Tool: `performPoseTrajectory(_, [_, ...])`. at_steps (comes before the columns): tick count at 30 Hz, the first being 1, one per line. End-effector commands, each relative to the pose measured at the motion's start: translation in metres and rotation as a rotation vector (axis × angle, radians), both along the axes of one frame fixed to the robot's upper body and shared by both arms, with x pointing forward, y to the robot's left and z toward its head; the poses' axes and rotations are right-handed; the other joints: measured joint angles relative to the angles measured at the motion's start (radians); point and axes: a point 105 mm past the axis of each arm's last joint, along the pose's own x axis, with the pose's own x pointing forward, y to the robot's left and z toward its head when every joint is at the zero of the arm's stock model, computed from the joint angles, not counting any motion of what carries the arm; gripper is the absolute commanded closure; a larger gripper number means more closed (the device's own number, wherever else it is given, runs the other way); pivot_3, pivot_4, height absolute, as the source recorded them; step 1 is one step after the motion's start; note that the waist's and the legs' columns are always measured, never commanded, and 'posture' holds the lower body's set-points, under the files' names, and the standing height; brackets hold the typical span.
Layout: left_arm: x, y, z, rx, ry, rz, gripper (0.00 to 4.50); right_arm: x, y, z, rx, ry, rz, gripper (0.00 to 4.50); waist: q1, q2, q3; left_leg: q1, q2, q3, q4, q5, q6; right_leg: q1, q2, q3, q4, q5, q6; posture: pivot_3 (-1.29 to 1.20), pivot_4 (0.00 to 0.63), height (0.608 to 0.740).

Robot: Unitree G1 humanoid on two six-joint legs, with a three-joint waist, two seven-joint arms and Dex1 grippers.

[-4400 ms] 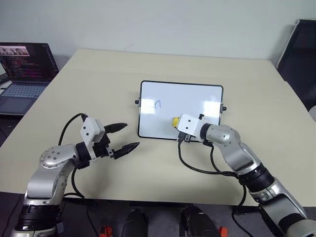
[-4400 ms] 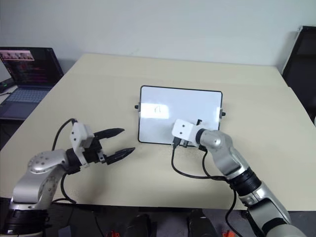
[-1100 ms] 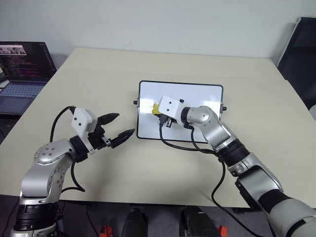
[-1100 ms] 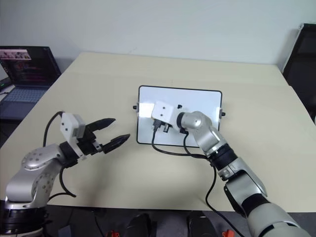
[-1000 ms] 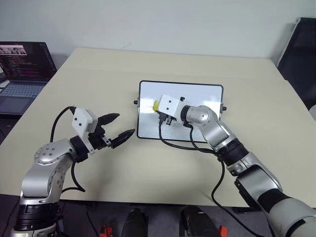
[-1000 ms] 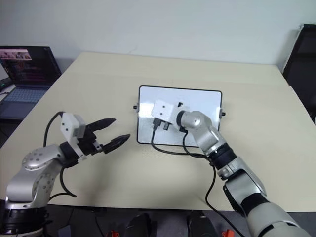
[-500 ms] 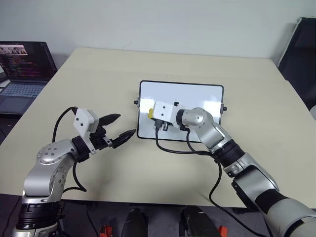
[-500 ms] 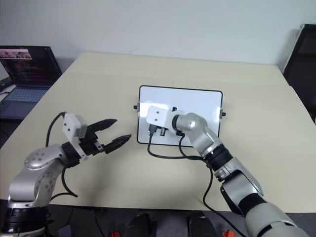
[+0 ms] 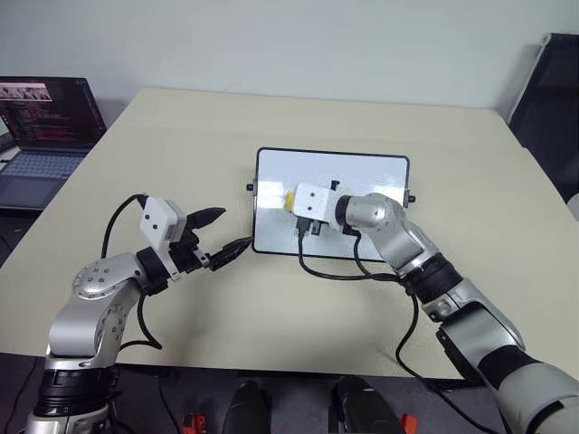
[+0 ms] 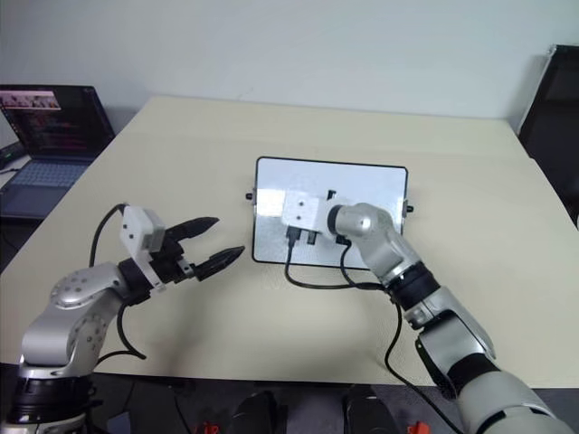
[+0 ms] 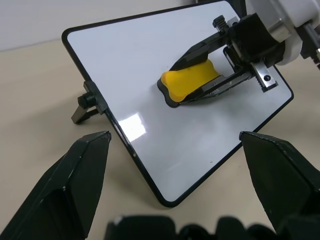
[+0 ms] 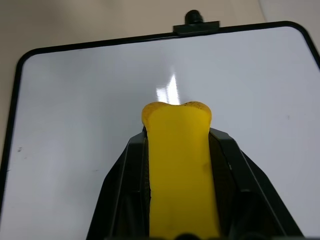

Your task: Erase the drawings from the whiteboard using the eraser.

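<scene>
Two grippers over one table: my right gripper (image 11: pixel 200 82) has its jaws clamped on the long flanks of the eraser (image 11: pixel 189 83), the yellow block running lengthways between them with its free end poking out past my fingertips. Its dark underside appears to lie against the whiteboard (image 10: pixel 362 181), toward the board's left half as I look down on it. My left gripper (image 9: pixel 222 241) hangs above the table (image 9: pixel 181 136) just off the board's left short edge, jaws spread and holding nothing, tips aimed toward the board.

From both wrist cameras the white surface around the eraser looks bare; I can make out no arch, dashes or v on the glossy face, only glare and a few tiny specks I cannot identify. Any trace of the drawings would have to lie under the block or in the bright reflection, and I cannot tell which.

By my reading the wiping is well along, perhaps nearly done. What the coming move turns on is direction: the board's knobbed left edge lies straight ahead of the eraser's free end, along its long axis, with open white to either side of my jaws. A stroke across that axis would sweep the widest band. My right arm is the only one placed for it, since it holds the tool on the board; the left is near enough to steady the frame if the board slides.
</scene>
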Motion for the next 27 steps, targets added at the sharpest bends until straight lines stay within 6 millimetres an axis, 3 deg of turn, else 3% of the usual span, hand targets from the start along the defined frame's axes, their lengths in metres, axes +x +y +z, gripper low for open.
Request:
performPoseTrajectory(1, [0.000, -0.006, 0.009, 0.000, -0.039, -0.024, 0.00, 0.028, -0.026, 0.019, 0.044, -0.125, -0.190, 3.26, 0.000, 0.000, 0.000, 0.000, 0.000, 0.000, 0.000, 0.000, 0.000, 0.000, 0.000, 0.000, 0.000, 0.001, 0.000, 0.00, 0.150, 0.740])
performPoseTrajectory(5, [0.001, -0.006, 0.010, 0.002, -0.041, -0.026, 0.00, 0.037, -0.037, 0.026, 0.058, -0.160, -0.240, 3.26, 0.003, 0.000, 0.000, 0.000, -0.001, 0.000, 0.001, 0.002, 0.001, -0.001, 0.000, 0.000, -0.001, 0.003, -0.001, 0.00, 0.150, 0.740])
performPoseTrajectory(8, [0.001, -0.006, 0.011, 0.002, -0.043, -0.027, 0.00, 0.032, -0.037, 0.012, 0.020, -0.090, -0.209, 3.27, 0.001, 0.000, 0.000, 0.001, -0.001, 0.000, 0.001, 0.003, 0.001, -0.001, -0.001, 0.001, -0.001, 0.003, -0.001, 0.00, 0.150, 0.740])
performPoseTrajectory(12, [0.002, -0.008, 0.013, 0.000, -0.046, -0.031, 0.00, 0.001, -0.021, -0.023, -0.091, 0.073, -0.042, 3.27, 0.000, -0.001, 0.000, 0.001, 0.000, 0.000, 0.000, 0.003, 0.001, 0.000, 0.000, 0.001, -0.001, 0.003, -0.001, 0.00, 0.150, 0.740])
performPoseTrajectory(14, [0.002, -0.008, 0.013, 0.001, -0.046, -0.033, 0.00, -0.005, -0.018, -0.026, -0.108, 0.088, -0.013, 3.27, -0.001, 0.000, 0.000, 0.001, 0.000, 0.000, 0.000, 0.003, 0.001, 0.000, 0.000, 0.001, -0.001, 0.003, -0.001, 0.00, 0.150, 0.740])
performPoseTrajectory(16, [0.002, -0.008, 0.013, 0.001, -0.047, -0.034, 0.00, -0.001, -0.019, -0.023, -0.098, 0.065, -0.037, 3.27, -0.001, 0.000, 0.000, 0.001, 0.000, 0.000, -0.001, 0.003, 0.001, 0.000, 0.000, 0.001, -0.001, 0.003, -0.001, 0.00, 0.150, 0.740])
performPoseTrajectory(21, [0.003, -0.009, 0.014, 0.002, -0.048, -0.038, 0.00, 0.030, -0.038, 0.011, -0.006, -0.114, -0.216, 3.27, -0.001, 0.000, 0.000, 0.001, 0.000, 0.000, 0.001, 0.003, 0.002, -0.001, 0.000, 0.001, -0.001, 0.005, -0.001, 0.00, 0.150, 0.740])
performPoseTrajectory(27, [0.004, -0.011, 0.016, -0.001, -0.052, -0.045, 0.00, 0.027, -0.042, 0.011, 0.032, -0.083, -0.207, 3.27, 0.001, -0.001, 0.000, 0.001, -0.001, 0.000, 0.001, 0.005, 0.002, -0.002, -0.001, 0.001, -0.002, 0.006, -0.001, 0.00, 0.150, 0.740])
